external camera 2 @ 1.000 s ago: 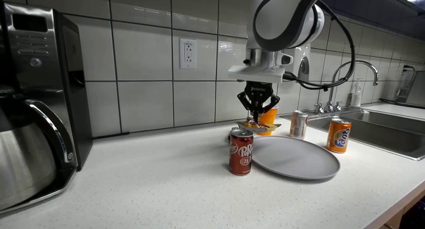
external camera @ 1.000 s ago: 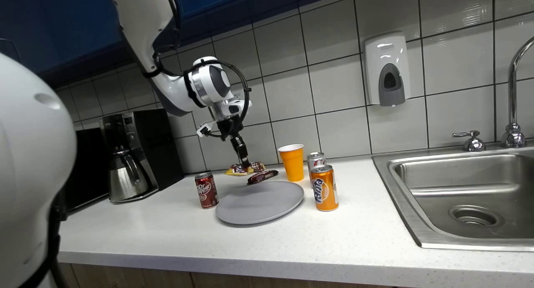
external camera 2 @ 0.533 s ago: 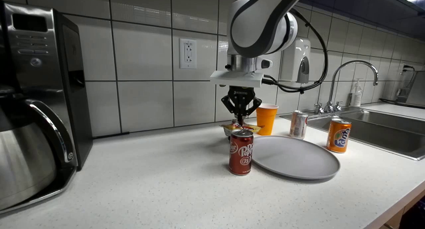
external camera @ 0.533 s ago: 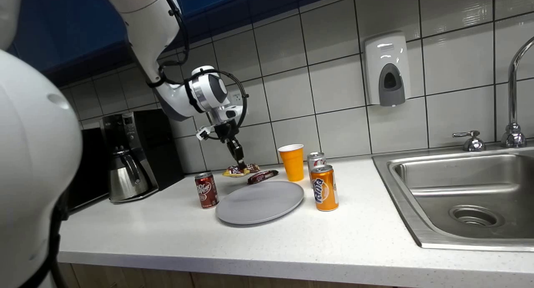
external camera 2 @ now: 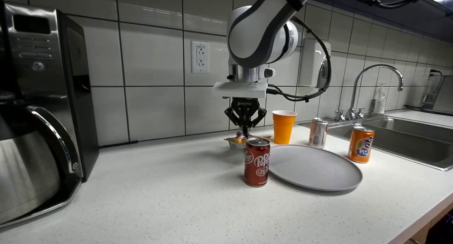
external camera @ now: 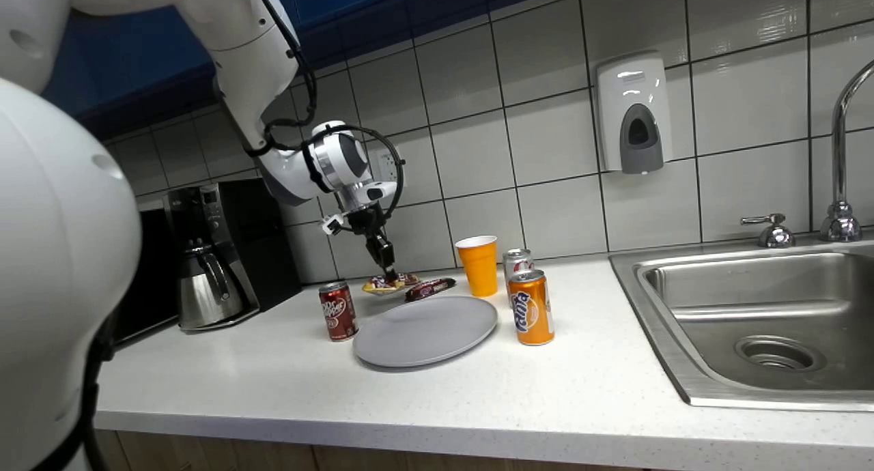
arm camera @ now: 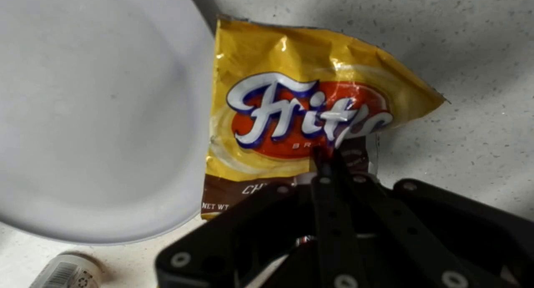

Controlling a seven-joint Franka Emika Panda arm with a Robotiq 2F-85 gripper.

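- In both exterior views, the pale speckled bench [external camera: 580, 389] runs along the tiled wall [external camera: 471, 160].
- Steel sink [external camera: 659, 321], set into the bench.
- Black coffee maker [external camera: 256, 246], a steel carafe [external camera: 207, 297] in its bay; the carafe's contents are hidden.
- Round grey plate [external camera 2: 318, 169], flat on the bench.
- The tool [arm camera: 328, 156] is closed, pinching the Fritos bag [arm camera: 275, 108] beside the plate's rim.
- Fritos bag: in the wrist view its yellow end points up, lettering running left to right, one corner tapering right; creased and partly covered, its long axis is unclear, contents hidden.
- Orange cup [external camera 2: 283, 129], upright, contents hidden.
- Dr Pepper can [external camera 2: 256, 162] and Fanta can [external camera 2: 361, 145], upright, on opposite sides of the plate.
- Wrapped bar [external camera: 429, 289], between bag and cup.
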